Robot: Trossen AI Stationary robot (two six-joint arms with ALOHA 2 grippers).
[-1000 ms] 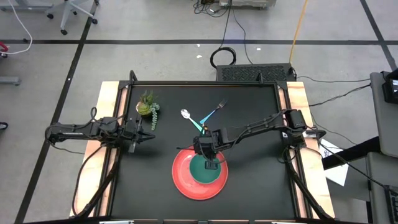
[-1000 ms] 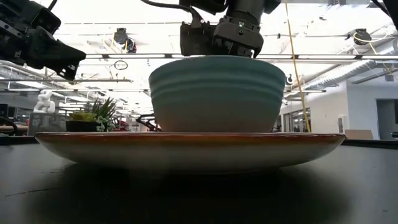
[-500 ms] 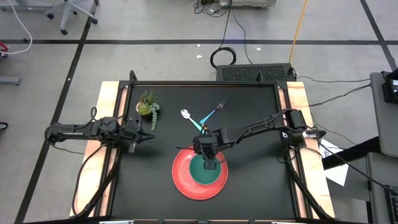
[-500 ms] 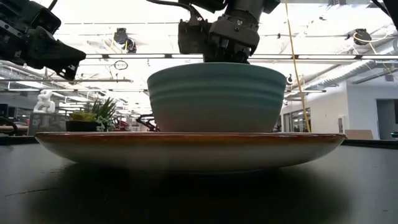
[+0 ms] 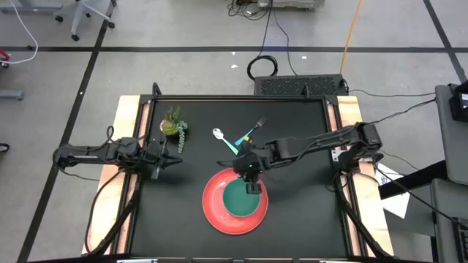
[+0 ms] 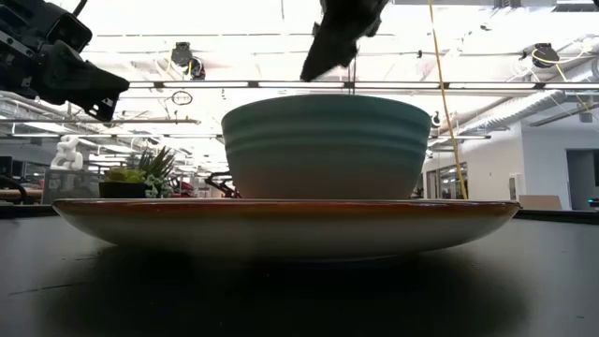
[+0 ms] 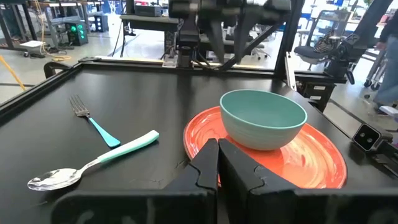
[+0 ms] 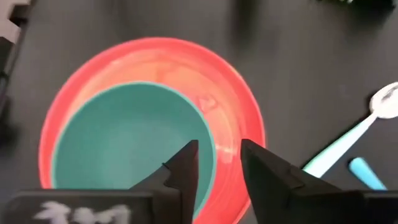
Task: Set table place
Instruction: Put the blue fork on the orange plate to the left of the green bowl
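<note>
The teal bowl (image 5: 242,199) is sitting inside the red plate (image 5: 213,212), so that pair looks done, and what's left (going by the task) is the cutlery. The right gripper (image 5: 249,175) is hanging just above the bowl's far rim, fingers parted a little and nothing held between them, which the right wrist view shows clearly. The spoon (image 5: 226,139) and fork (image 5: 251,131) are lying in a V on the table (image 5: 292,219) just beyond the plate, on the side away from the front edge. From the plate, the spoon's long axis runs up and toward the potted plant (image 5: 174,126), bowl end farthest out, while the fork's runs the other way, tines pointing off toward the back right corner. The light-blue handles meet nearest the plate, so that's where the shortest reach is, and the right gripper is clearly the nearer one. The left gripper (image 5: 175,160) is parked beside the plant, closed and empty.
</note>
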